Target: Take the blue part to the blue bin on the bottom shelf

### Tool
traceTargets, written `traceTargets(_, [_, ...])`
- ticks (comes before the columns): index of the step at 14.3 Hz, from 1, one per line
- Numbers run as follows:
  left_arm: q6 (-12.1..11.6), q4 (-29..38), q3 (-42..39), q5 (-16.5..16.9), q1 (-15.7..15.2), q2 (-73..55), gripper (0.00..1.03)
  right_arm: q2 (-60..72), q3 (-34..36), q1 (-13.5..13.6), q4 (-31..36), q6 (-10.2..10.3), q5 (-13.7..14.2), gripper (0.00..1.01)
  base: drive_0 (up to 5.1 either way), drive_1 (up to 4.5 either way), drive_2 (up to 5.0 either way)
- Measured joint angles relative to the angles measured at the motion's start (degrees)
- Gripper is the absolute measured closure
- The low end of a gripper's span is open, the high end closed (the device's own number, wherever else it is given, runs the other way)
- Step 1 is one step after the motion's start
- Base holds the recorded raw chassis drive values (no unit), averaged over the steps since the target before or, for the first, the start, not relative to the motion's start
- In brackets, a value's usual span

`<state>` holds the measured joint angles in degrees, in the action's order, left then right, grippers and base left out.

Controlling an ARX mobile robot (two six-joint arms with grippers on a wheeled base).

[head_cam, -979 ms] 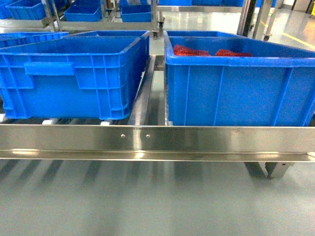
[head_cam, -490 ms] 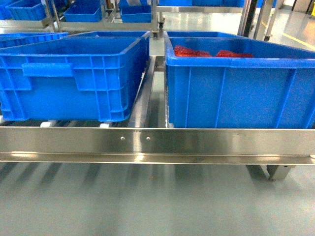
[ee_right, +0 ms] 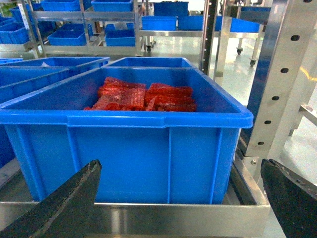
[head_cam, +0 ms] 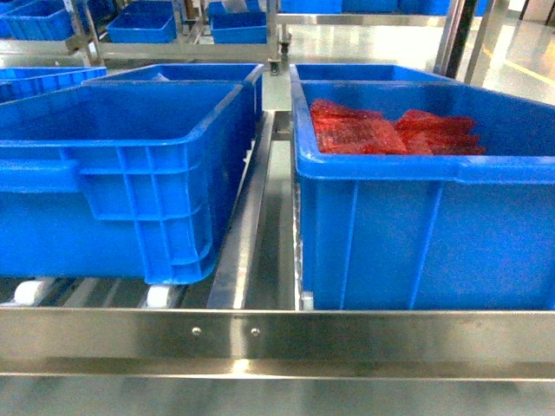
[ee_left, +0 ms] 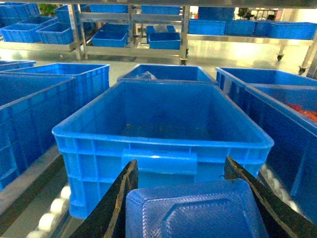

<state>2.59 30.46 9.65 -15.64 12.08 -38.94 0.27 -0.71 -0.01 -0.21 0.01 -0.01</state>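
1. The left gripper is clamped on the blue part, a finger against each side.
2. Just beyond it sits an empty blue bin on the bottom shelf.
3. The right gripper gapes wide, holding nothing, facing a bin of red bags.

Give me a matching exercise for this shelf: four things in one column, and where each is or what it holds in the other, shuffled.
1. left blue plastic bin
2. right blue plastic bin
3. blue boxy plastic part
4. flat steel front rail

A. holds red mesh packets
B. held in the left end effector
C. looks empty
D. runs in front of both bins

Pairs: 1-C, 2-A, 3-B, 4-D
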Motion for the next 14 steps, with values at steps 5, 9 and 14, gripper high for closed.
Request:
traceTargets(5, [0.0, 0.1, 0.0, 0.0, 0.0, 0.0, 0.59, 0.0, 0.0, 0.0, -0.1, 0.0, 0.0, 0.03, -0.1, 4.27, -4.4])
traceTargets(9, [0.0, -0.1, 0.0, 0.0, 0.0, -0.3, 0.59, 0.0, 0.0, 0.0, -0.2, 0.0, 0.0, 0.03, 0.0, 2.78, -2.8])
traceTargets(14, [0.0, 0.0, 0.0, 0.0, 0.0, -0.2, 0.59, 0.0, 0.0, 0.0, -0.1, 0.0, 0.0, 0.03, 0.0, 0.00, 0.0])
